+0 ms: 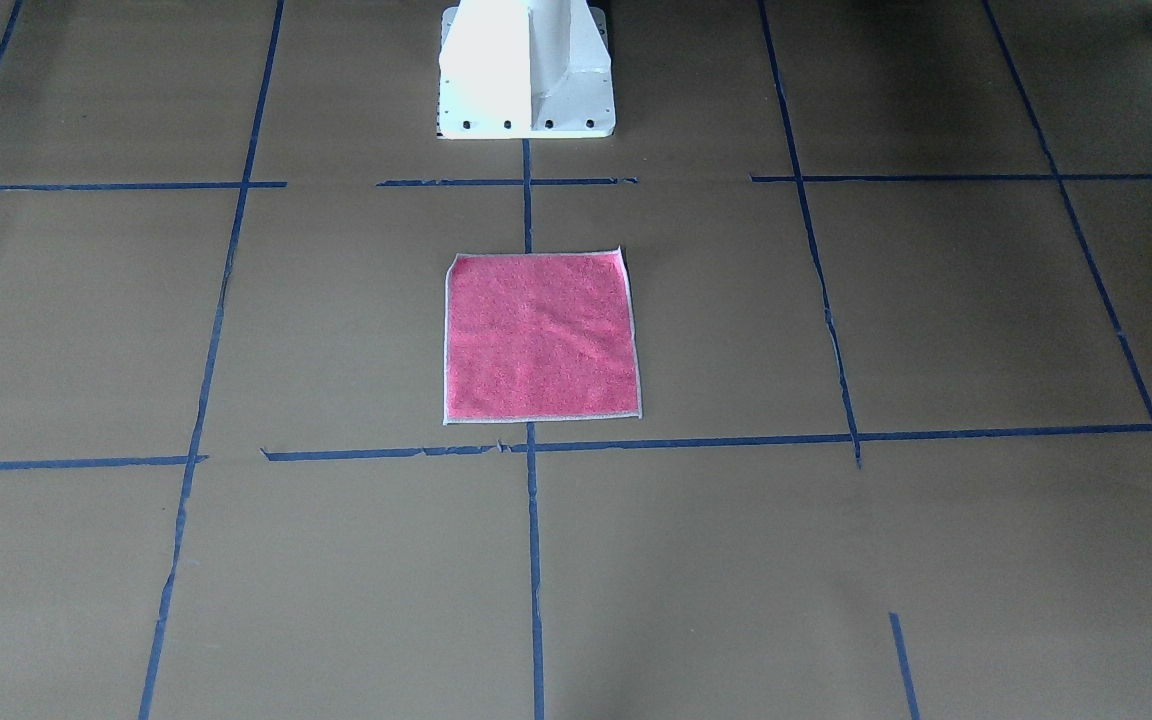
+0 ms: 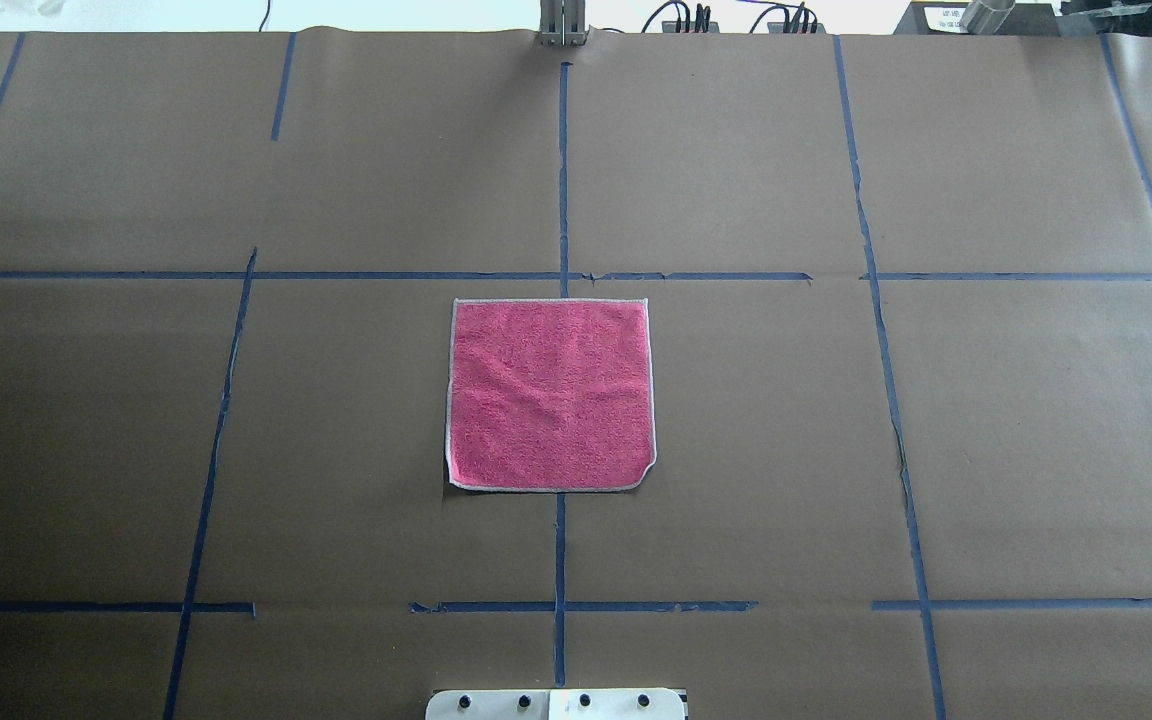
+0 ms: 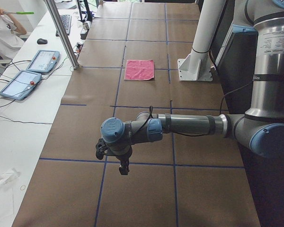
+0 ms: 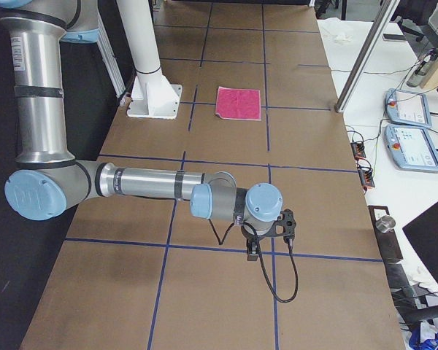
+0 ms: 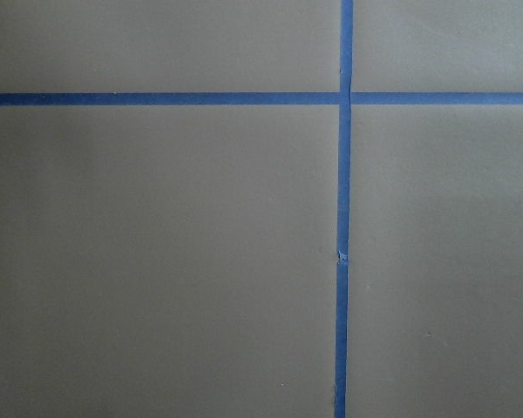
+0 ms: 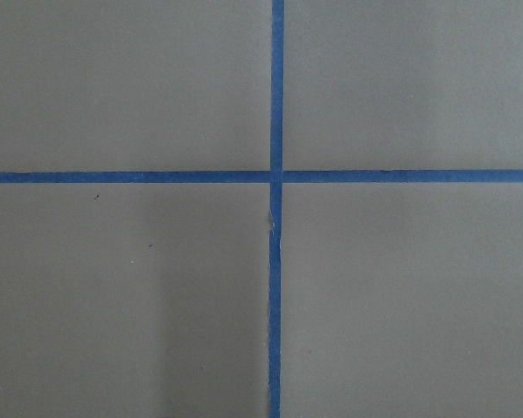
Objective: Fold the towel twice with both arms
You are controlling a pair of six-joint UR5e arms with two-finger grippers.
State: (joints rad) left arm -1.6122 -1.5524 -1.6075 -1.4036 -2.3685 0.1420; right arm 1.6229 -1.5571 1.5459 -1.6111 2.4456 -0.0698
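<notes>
The towel (image 1: 541, 338) lies flat and unfolded in the middle of the table, pink-red face up, with pale stitched edging. It also shows in the overhead view (image 2: 551, 395) and small in both side views (image 3: 139, 70) (image 4: 239, 103). The left arm's gripper (image 3: 124, 168) hangs over the table's left end, far from the towel. The right arm's gripper (image 4: 253, 250) hangs over the right end, equally far. Both show only in side views, and they are fully open. The wrist views show only brown paper and blue tape.
The table is covered in brown paper with a blue tape grid (image 2: 561, 180). The white pedestal (image 1: 526, 70) stands at the robot's edge behind the towel. A side bench holds control tablets (image 3: 31, 71) (image 4: 409, 131) and a metal post (image 3: 61, 33).
</notes>
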